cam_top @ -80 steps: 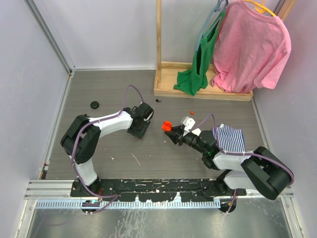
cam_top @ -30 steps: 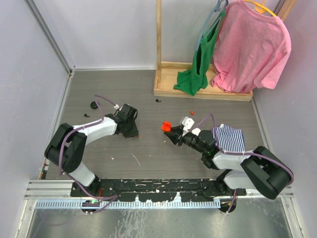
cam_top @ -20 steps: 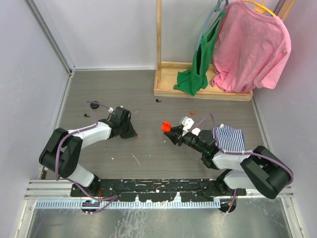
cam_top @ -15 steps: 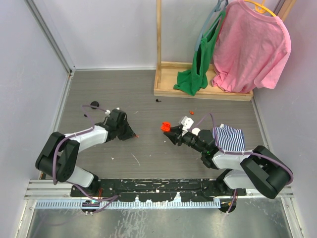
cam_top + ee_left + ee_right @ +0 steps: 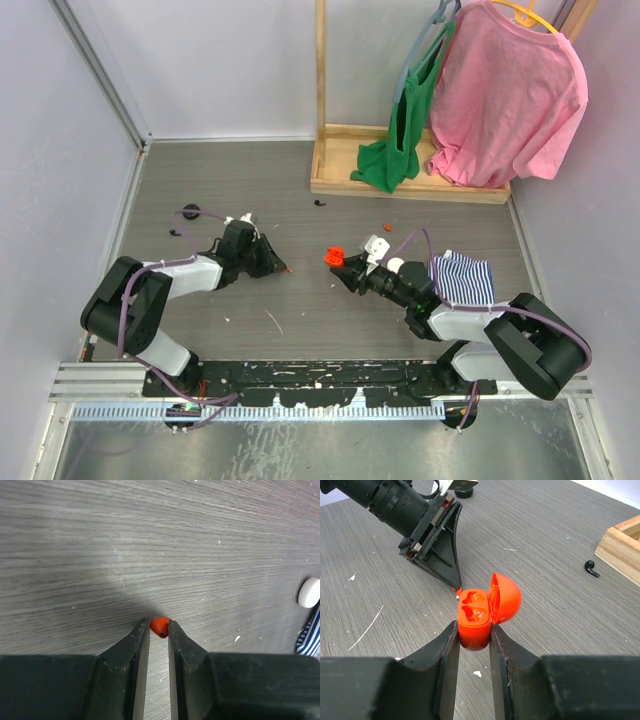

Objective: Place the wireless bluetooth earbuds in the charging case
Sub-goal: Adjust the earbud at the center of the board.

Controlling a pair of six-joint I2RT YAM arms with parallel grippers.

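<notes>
Now the left tool [image 5: 159, 630] has closed from partly open a second ago, and its two tips pinch a red earbud [image 5: 160, 625] at or just above the grey surface [image 5: 150, 540], left of centre. That looks like a finished pick, and the tool has also swung round to point toward the case. Further right, the right tool [image 5: 472, 632] stays clamped on the red charging case [image 5: 475, 611], lid hinged back, both wells bare and facing up. What remains, I judge, is carrying the bud across and seating it. A second red earbud [image 5: 387, 226] lies loose beyond the case.
</notes>
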